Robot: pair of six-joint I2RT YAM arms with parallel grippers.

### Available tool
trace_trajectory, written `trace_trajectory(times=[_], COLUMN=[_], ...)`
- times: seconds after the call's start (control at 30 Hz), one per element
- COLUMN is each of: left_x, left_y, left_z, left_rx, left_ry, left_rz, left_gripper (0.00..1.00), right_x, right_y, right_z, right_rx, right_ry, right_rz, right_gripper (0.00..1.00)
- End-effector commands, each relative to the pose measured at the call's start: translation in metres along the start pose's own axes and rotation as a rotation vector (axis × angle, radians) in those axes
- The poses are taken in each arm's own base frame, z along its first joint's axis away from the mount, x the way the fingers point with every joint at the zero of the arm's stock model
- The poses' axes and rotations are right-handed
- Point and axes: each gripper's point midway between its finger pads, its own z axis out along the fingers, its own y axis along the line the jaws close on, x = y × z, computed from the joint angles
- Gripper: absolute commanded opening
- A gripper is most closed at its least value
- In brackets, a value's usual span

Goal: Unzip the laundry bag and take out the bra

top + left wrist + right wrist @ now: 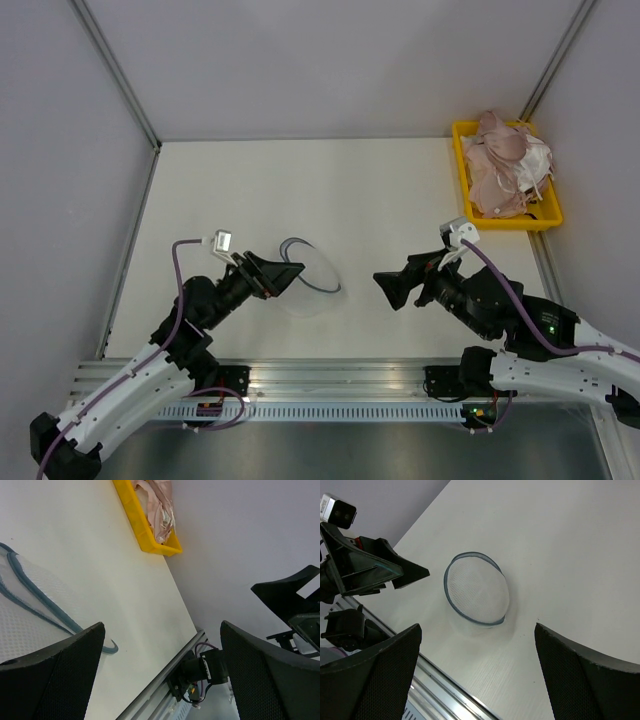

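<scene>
The laundry bag (pixel 312 275) is a round white mesh dome with a blue-grey zipper line around its rim, lying on the white table. It also shows in the left wrist view (pixel 25 610) and the right wrist view (pixel 477 592). Only white mesh shows through it; I see no rose-pink inside. My left gripper (pixel 292 274) is open and empty, its tips at the bag's left edge. My right gripper (pixel 385 290) is open and empty, a little right of the bag and facing it. I cannot pick out the bra among the pink garments (pixel 505 165) piled in the tray.
A yellow tray (pixel 460 160) stands at the back right corner, also in the left wrist view (pixel 131 515), heaped with pink and white garments. An aluminium rail (pixel 330 375) runs along the near table edge. Grey walls close the sides and back.
</scene>
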Motion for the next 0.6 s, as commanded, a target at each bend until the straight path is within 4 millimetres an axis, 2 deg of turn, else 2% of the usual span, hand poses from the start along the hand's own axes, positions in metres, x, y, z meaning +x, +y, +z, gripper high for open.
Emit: trace_trajectory(times=[0.0,0.57], left_x=[0.002,-0.010], left_y=[-0.004,-0.022], left_z=[-0.007,-0.029], left_rx=[0.002,0.044], left_ry=[0.045,0.024], left_rz=[0.101,0.178], left_gripper=[1.00,1.00], right_x=[0.002,0.003], right_y=[-0.012,-0.009], right_z=[-0.004,0.002], right_rx=[0.052,0.070], right_ry=[-0.004,-0.014], right_rz=[0.033,0.112], right_gripper=[0.98,0.98])
